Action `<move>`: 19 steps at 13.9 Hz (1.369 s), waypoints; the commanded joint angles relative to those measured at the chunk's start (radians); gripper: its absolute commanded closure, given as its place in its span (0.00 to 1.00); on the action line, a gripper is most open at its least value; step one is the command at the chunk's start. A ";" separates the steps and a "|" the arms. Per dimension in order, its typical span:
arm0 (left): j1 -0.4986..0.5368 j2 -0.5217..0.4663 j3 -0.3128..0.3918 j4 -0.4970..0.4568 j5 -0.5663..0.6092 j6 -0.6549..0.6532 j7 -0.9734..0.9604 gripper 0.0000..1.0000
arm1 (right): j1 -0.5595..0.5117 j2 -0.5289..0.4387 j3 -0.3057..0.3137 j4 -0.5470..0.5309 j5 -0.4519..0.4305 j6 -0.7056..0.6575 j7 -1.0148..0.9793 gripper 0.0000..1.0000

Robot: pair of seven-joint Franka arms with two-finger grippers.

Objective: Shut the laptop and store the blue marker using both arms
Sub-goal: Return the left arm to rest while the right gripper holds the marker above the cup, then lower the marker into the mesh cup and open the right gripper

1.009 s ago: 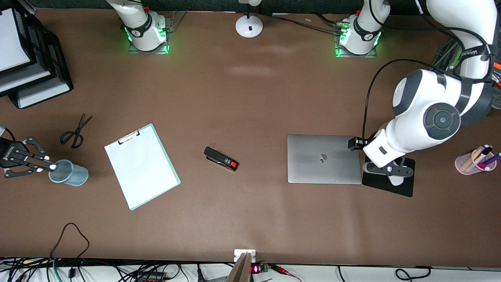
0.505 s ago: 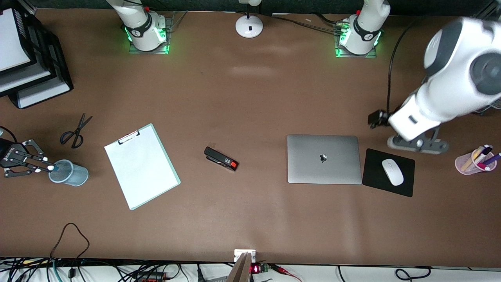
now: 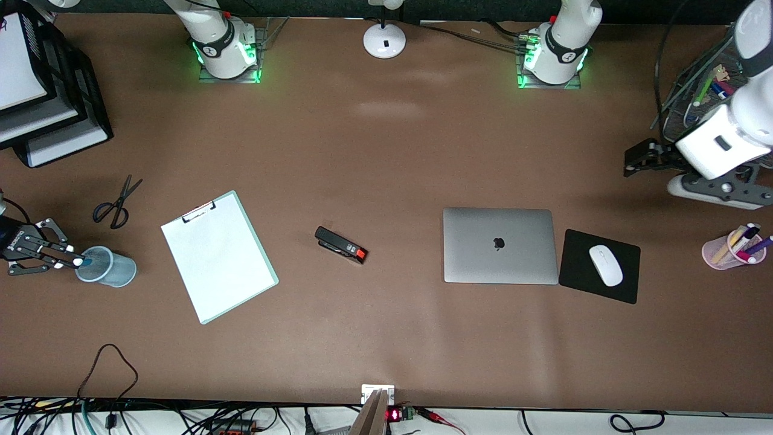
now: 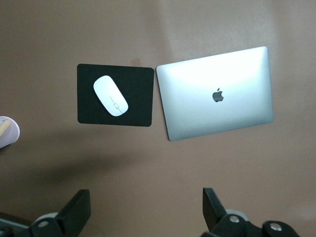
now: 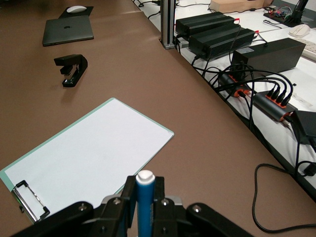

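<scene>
Since the earlier frames the left pincer (image 3: 634,162) has gone from the laptop's (image 3: 500,245) edge toward the left arm's end of the tabletop (image 3: 386,151), leaving mouse (image 3: 605,265) and pad (image 3: 599,266) uncovered. Lid is flat down, logo up: closing judged complete, which would explain the withdrawal. Left pincer hangs over bare tabletop, fingers (image 4: 74,213) apart and empty.

Right pincer (image 3: 75,260) is over the rim of the blue cup (image 3: 107,266) at the right arm's end, clamped on the marker (image 5: 144,202), whitish end up. Holding it upright over the opening suits a straight drop; storing judged not yet finished.

Front view gives the layout: clipboard (image 3: 218,255), stapler (image 3: 341,244), scissors (image 3: 116,202) and pink cup (image 3: 732,248), but shows only a pale tip at the right pincer. Right wrist view confirms the blue barrel between the fingers, yet no cup. Left wrist view shows the open fingers and closed lid from above.
</scene>
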 commanded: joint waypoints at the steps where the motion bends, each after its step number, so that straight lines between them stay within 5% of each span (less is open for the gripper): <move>1: -0.031 -0.104 0.024 -0.155 -0.012 0.088 -0.015 0.00 | -0.026 0.056 0.014 0.031 0.023 -0.009 -0.036 1.00; 19: -0.047 -0.104 0.035 -0.146 -0.009 0.085 -0.030 0.00 | -0.044 0.179 0.009 0.113 0.011 0.042 -0.119 0.99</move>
